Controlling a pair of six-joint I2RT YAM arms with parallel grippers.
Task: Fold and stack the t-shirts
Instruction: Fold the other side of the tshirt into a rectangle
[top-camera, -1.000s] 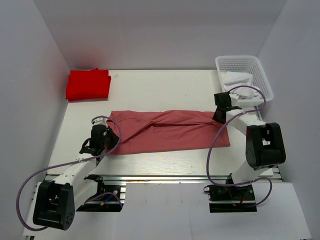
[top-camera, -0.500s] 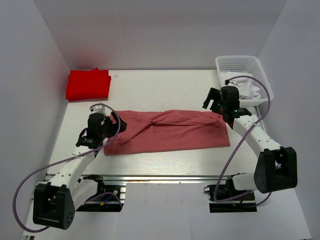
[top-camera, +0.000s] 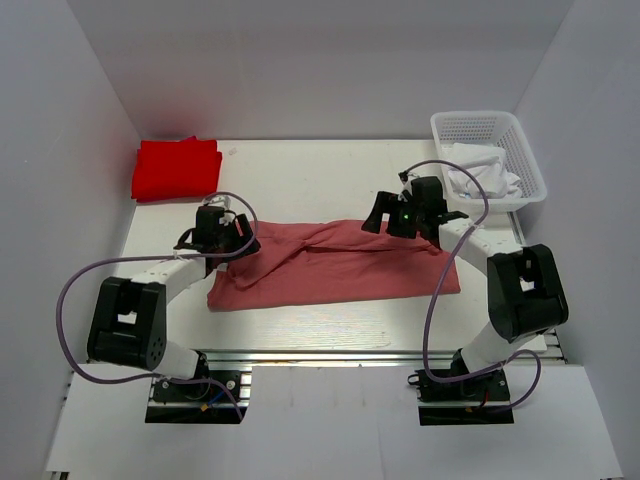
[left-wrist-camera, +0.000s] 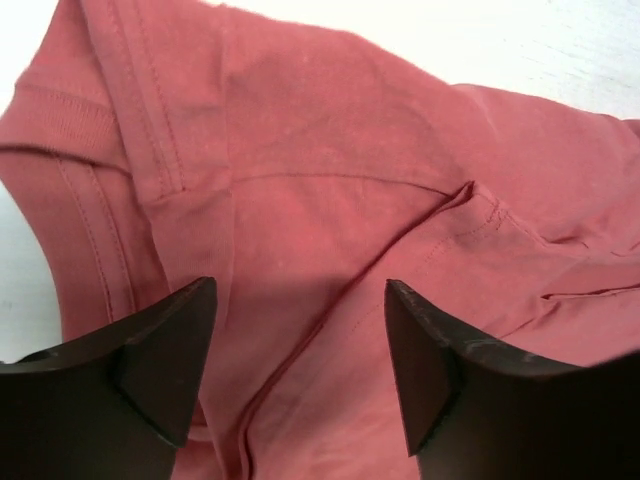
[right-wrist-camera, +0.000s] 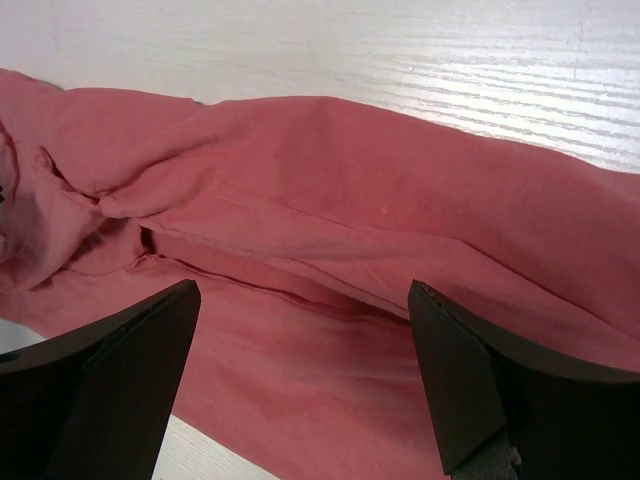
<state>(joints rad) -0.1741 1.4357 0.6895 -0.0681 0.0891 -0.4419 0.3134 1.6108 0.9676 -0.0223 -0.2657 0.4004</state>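
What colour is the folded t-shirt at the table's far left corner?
Bright red; the folded t-shirt shows best in the top external view.

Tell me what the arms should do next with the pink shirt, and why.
Probably lower both end effectors and pinch the cloth for a crosswise fold. The left end effector and the right end effector hover open over the pink shirt, which lies as a long strip, much longer than the folded red shirt.

Two black two-finger grippers: left gripper (left-wrist-camera: 298, 300), right gripper (right-wrist-camera: 302, 290). Two short-sleeved cloth t-shirts: one dusty rose-pink t-shirt (top-camera: 340, 268) under both grippers, one bright red t-shirt (top-camera: 176, 169) beyond the left gripper. One white plastic mesh basket (top-camera: 478, 122) beyond the right gripper.
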